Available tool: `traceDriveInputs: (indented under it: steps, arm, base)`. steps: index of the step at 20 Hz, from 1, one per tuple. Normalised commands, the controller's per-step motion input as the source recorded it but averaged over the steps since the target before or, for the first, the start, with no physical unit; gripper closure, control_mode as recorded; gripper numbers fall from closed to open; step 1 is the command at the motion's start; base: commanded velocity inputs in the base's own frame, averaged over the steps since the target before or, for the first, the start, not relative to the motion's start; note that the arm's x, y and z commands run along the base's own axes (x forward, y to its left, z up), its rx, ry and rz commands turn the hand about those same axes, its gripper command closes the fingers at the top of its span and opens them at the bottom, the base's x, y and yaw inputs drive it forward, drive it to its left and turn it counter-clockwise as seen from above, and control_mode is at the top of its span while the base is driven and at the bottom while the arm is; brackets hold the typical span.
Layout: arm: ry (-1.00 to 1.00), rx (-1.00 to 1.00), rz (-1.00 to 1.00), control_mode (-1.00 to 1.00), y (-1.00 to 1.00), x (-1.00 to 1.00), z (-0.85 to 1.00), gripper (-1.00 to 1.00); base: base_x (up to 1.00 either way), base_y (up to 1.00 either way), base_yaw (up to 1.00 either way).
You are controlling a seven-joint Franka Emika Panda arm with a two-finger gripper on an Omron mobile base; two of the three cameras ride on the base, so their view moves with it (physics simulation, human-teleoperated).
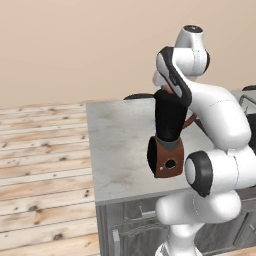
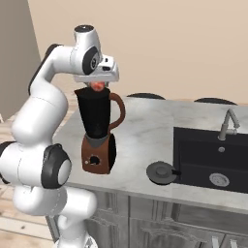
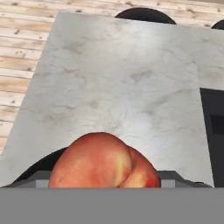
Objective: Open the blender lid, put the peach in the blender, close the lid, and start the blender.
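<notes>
The gripper is clamped on the peach, holding it directly over the open mouth of the blender, so the fruit sits just above the jar's rim with the drop running straight down along the jar's upright long axis. In the hand view the peach fills the lower centre, with the dark curve of the jar's rim visible beneath it on the left. The blender lid is already off and lies flat on the counter, well to the right of the blender's base and touching or just beside the front-left corner of the black sink. The likely next step is to let the fruit fall into the jar; the margin looks fair, since the peach is much narrower than the jar's mouth. The blender stands near the counter's front edge, with open marble behind it and between it and the lid.
</notes>
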Motion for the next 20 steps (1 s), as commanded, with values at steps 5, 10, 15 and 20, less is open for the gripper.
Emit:
traceDriveInputs:
  steps: [5, 10, 15, 20]
  arm:
    - [0.18, 0.01, 0.02, -1.0, 0.0, 0.06, -0.65, 1.0]
    - [0.03, 0.02, 0.04, -1.0, 0.0, -0.17, -0.58, 1.0]
    - [-0.01, 0.01, 0.03, -1.0, 0.0, -0.48, -0.58, 1.0]
    - [0.0, 0.0, 0.04, -1.0, 0.0, -0.26, -0.65, 1.0]
  base:
    - [0.0, 0.0, 0.0]
    - [0.0, 0.0, 0.0]
    - [0.0, 0.0, 0.0]
    - [0.0, 0.0, 0.0]
